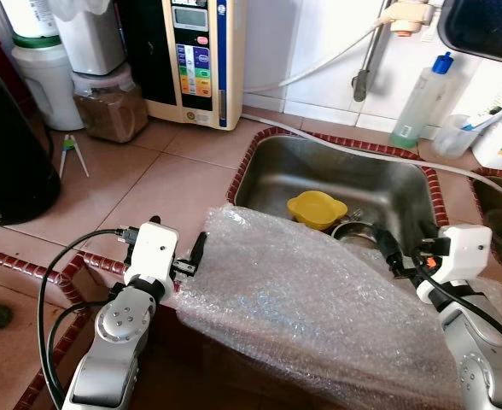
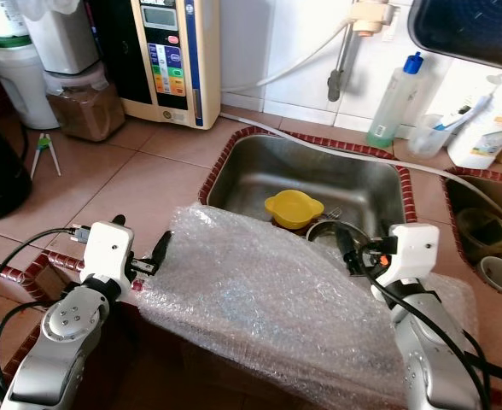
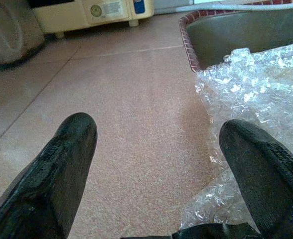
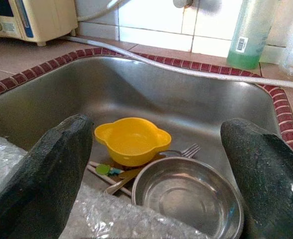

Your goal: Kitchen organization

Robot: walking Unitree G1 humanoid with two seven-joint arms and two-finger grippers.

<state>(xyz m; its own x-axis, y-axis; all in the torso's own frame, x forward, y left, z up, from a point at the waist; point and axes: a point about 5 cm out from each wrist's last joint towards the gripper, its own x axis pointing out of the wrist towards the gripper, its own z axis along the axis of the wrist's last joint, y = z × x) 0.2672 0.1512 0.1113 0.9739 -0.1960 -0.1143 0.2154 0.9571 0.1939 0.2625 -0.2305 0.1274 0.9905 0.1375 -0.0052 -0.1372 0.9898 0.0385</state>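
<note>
A large sheet of clear bubble wrap (image 1: pixel 319 299) lies over the front rim of the steel sink (image 1: pixel 345 171) and hangs off the counter edge. My left gripper (image 1: pixel 178 241) is open at the sheet's left edge, low over the tiled counter. One of its fingers (image 3: pixel 261 164) rests against the crumpled wrap (image 3: pixel 256 84). My right gripper (image 4: pixel 156 164) is open at the sheet's right side, facing into the sink. In the basin sit a yellow bowl (image 4: pixel 131 139), a steel bowl (image 4: pixel 186 199) and a fork (image 4: pixel 186 149).
A cream microwave oven (image 1: pixel 191 60), a jar of brown powder (image 1: pixel 110 107) and a black appliance (image 1: pixel 3 145) stand at the back left. A green soap bottle (image 1: pixel 422 98) stands behind the sink, where a white hose (image 1: pixel 362 154) runs. A second basin (image 2: pixel 490 248) holds cups.
</note>
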